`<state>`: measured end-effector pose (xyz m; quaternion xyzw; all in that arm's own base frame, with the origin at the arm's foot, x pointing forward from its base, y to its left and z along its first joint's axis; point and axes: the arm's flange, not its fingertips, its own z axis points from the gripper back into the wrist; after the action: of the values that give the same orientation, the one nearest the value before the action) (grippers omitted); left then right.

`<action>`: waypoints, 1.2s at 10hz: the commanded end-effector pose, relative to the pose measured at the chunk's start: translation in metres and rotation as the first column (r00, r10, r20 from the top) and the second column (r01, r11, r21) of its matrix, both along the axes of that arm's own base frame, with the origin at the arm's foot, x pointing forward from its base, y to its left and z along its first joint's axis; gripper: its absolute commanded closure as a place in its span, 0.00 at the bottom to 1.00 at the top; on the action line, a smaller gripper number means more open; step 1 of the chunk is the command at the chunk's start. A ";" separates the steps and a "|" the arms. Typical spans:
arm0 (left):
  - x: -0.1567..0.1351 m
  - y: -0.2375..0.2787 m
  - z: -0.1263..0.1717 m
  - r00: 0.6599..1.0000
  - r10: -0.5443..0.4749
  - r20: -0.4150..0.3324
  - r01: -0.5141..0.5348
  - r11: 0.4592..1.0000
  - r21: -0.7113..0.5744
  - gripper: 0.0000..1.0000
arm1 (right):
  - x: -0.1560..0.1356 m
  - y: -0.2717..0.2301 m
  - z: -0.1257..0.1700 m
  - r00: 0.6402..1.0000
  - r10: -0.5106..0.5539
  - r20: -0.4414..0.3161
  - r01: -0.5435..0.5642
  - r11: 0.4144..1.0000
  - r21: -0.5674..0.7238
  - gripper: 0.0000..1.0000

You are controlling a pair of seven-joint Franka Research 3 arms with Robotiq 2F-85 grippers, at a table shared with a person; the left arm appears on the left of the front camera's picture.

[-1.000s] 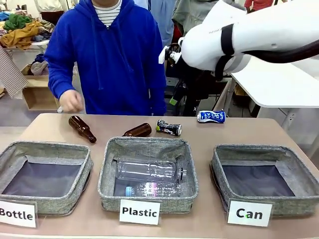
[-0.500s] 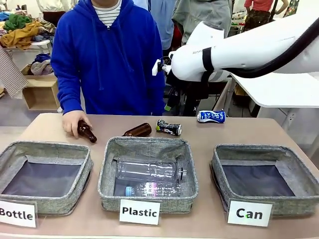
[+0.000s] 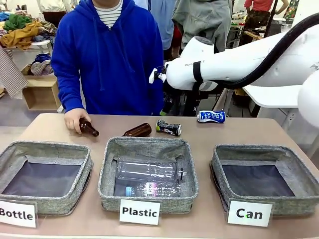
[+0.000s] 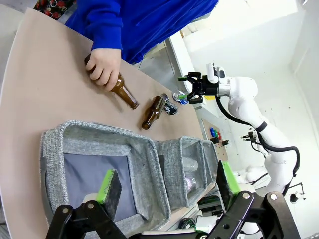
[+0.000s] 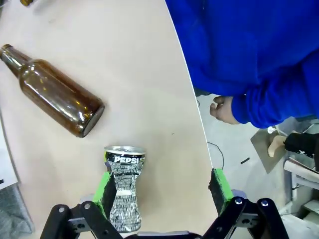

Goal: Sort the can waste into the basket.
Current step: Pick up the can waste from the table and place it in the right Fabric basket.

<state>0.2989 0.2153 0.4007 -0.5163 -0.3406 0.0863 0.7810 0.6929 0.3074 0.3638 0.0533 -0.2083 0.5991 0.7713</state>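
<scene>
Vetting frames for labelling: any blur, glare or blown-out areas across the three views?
Front view: even light, sharp; the "Can" card reads cleanly. Left wrist view: wide-angle bow in the table edge, white wall at upper right washed out. Right wrist view: crushed Pepsi can crisp, print legible; soft highlights on the brown glass bottle.

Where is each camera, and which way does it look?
Front: between the arms, facing the person; right arm shows.
Left wrist: by the Bottle bin, facing the right arm; open left gripper shows.
Right wrist: above the table, looking down on the black can; open right gripper shows.
Front and right wrist share the black can.
</scene>
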 end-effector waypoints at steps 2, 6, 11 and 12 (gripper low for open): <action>-0.001 -0.001 -0.001 0.999 0.002 0.033 -0.002 1.000 -0.007 0.00 | 0.008 0.005 -0.007 0.996 -0.039 -0.083 0.035 0.998 -0.042 0.00; -0.001 -0.001 -0.001 0.999 0.002 0.033 -0.002 1.000 -0.007 0.00 | 0.012 0.004 -0.027 0.979 -0.084 -0.185 0.070 0.994 -0.079 0.00; -0.001 -0.001 -0.001 0.999 0.002 0.033 -0.002 1.000 -0.007 0.00 | 0.024 -0.001 -0.054 0.971 -0.119 -0.206 0.105 0.991 -0.078 0.00; -0.001 -0.001 -0.001 0.999 0.002 0.033 -0.002 1.000 -0.007 0.00 | 0.025 -0.002 -0.062 0.968 -0.121 -0.219 0.109 0.992 -0.066 0.00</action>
<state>0.2989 0.2153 0.4008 -0.5163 -0.3407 0.0863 0.7810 0.7082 0.3032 0.3025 0.0874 -0.1078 0.5621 0.8154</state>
